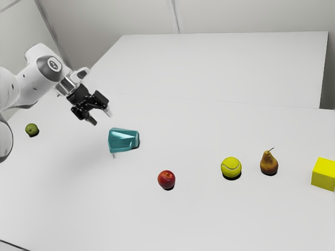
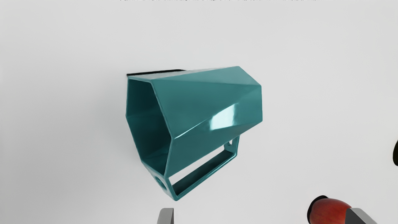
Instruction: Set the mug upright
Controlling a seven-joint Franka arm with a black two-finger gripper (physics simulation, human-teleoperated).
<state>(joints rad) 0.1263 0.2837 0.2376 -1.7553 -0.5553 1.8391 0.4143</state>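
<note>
We have our gripper [image 1: 100, 117] released, its fingers [image 2: 166, 216] standing wide apart with nothing grasped between them and touching nothing that we can see. It is above the table [image 1: 209, 219], near the teal mug [image 1: 123, 140] but apart from it. The mug lies on its side on the table, its mouth facing the exterior view's left, toward our arm. In the wrist view we see partway into the mouth, though the inside is dark and its far end is hidden, and we make out the handle [image 2: 205, 174] as an angular loop. The red fruit [image 1: 166, 179] is cut off in the wrist view and partly covered by one fingertip. A dark patch [image 2: 396, 154] at that view's edge is too clipped to name. In the exterior view, the frame cuts the yellow block [image 1: 322, 173].
</note>
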